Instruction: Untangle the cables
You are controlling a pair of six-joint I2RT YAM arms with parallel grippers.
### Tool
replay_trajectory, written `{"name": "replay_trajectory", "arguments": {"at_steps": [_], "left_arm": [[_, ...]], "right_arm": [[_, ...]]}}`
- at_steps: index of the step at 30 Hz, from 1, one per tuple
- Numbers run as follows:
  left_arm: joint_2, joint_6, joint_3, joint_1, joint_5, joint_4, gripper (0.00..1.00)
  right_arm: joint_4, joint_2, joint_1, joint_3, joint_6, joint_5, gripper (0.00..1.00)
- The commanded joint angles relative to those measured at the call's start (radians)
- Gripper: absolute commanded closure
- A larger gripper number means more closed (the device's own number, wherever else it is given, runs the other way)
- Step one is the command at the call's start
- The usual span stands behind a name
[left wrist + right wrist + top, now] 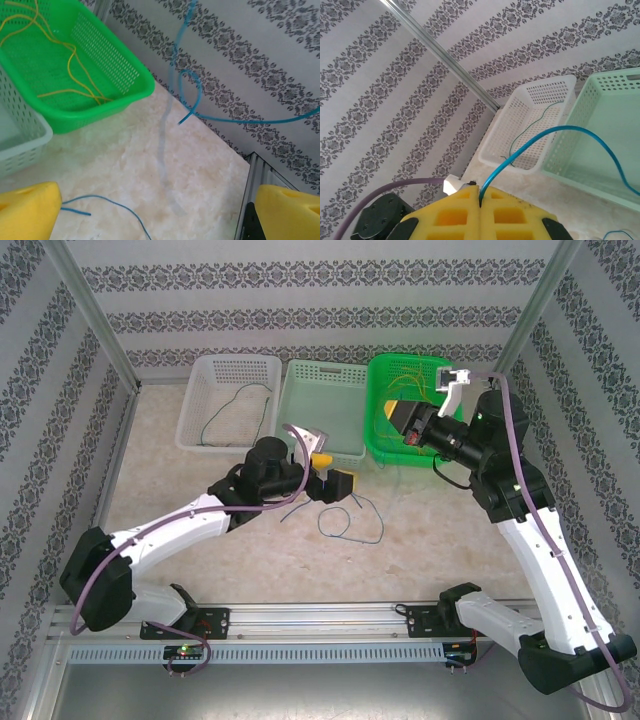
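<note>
Your yellow cable (70, 91) sprawls loosely in the green basket (375, 400) at one o'clock, and the dark green cable (266, 410) loops in the white basket (192, 405) at eleven. The blue cable (555, 129) arcs up from the clamped right tool (480, 192), and blue loops lie on the tabletop (450, 540) near centre.

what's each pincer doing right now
left pincer: open, holding nothing
right pincer: closed on the blue cable

Blue cable on tabletop (430, 550) before basket row (325, 367)

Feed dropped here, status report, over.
Left gripper open over table. Right gripper shut on blue cable. Yellow cables lie in green basket.
</note>
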Motion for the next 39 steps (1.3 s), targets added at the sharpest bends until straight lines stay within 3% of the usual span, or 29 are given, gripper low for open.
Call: {"name": "replay_trajectory", "arguments": {"at_steps": [1, 6, 11, 18, 27, 32, 39], "left_arm": [[-0.037, 0.077, 0.081, 0.006, 0.01, 0.021, 0.0], [0.04, 0.105, 0.167, 0.017, 0.008, -0.083, 0.0], [0.097, 0.065, 0.176, 0.022, 0.146, -0.028, 0.05], [0.189, 0.037, 0.242, 0.023, 0.217, -0.07, 0.13], [0.247, 0.021, 0.277, 0.028, 0.234, -0.066, 0.19], [0.269, 0.015, 0.289, 0.035, 0.238, -0.06, 0.33], [0.262, -0.011, 0.253, 0.057, 0.241, -0.029, 0.34]], "right_arm": [[0.039, 0.004, 0.015, -0.013, 0.019, -0.016, 1.0], [0.049, 0.003, 0.029, -0.009, 0.022, -0.018, 1.0], [0.04, 0.004, 0.031, 0.004, 0.019, -0.023, 1.0], [0.053, 0.003, 0.035, 0.006, 0.026, -0.026, 1.0], [0.044, -0.006, 0.034, 0.009, 0.018, -0.04, 1.0], [0.044, -0.007, 0.035, 0.009, 0.011, -0.05, 1.0], [0.018, -0.014, 0.034, 0.022, -0.014, -0.053, 1.0]]}}
